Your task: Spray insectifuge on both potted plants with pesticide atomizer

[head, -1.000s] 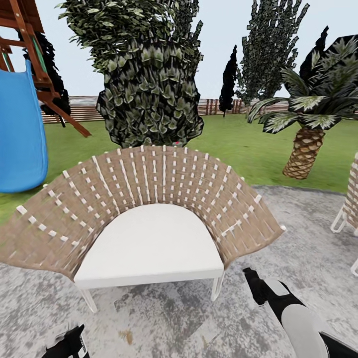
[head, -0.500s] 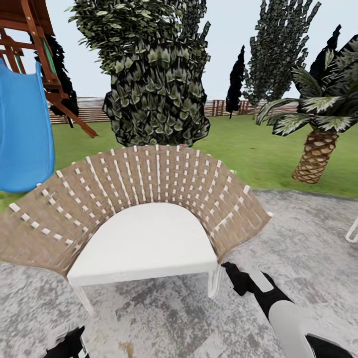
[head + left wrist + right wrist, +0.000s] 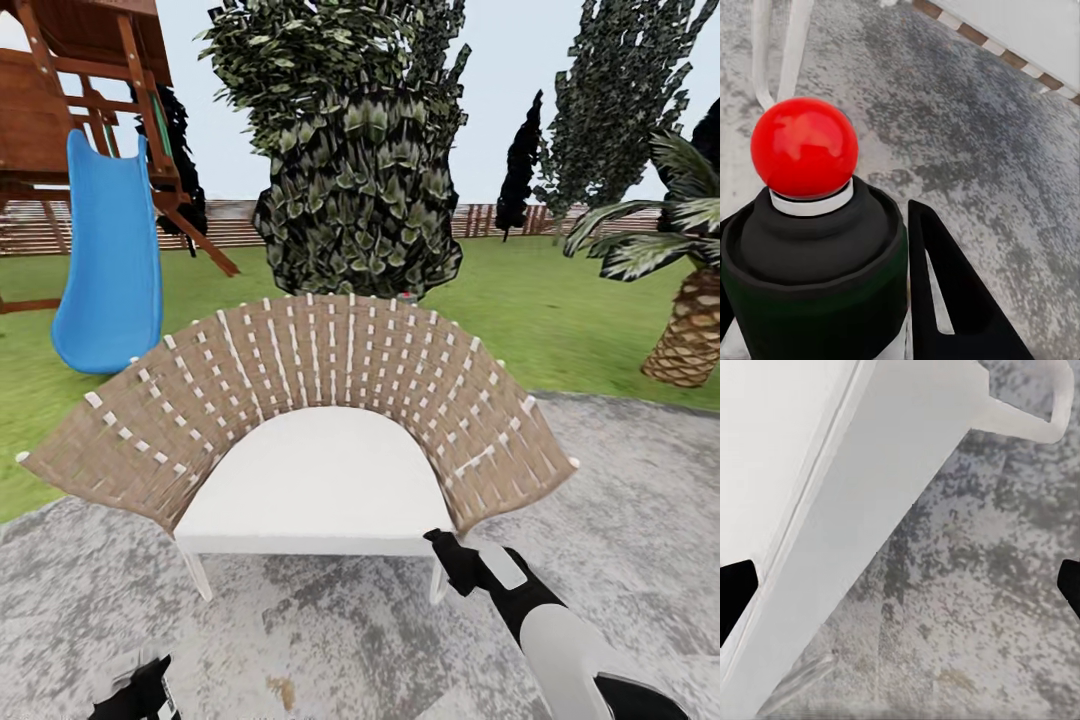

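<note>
Pesticide atomizer (image 3: 814,247), red spray head up, sits clamped between your left gripper's (image 3: 825,300) fingers (image 3: 952,300) above the grey stone patio (image 3: 620,520). Your right gripper (image 3: 900,585), jaws spread wide and empty, hangs just before the wicker chair's (image 3: 320,380) white seat edge.

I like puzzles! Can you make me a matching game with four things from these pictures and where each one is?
Things:
1. atomizer
2. slide
3. chair
4. palm

Places:
A. on the stone patio, right in front of the robot
B. on the grass at the far right
C. held in the left gripper
D. on the grass at the left, under the wooden play frame

Pairs: 1-C, 2-D, 3-A, 4-B
</note>
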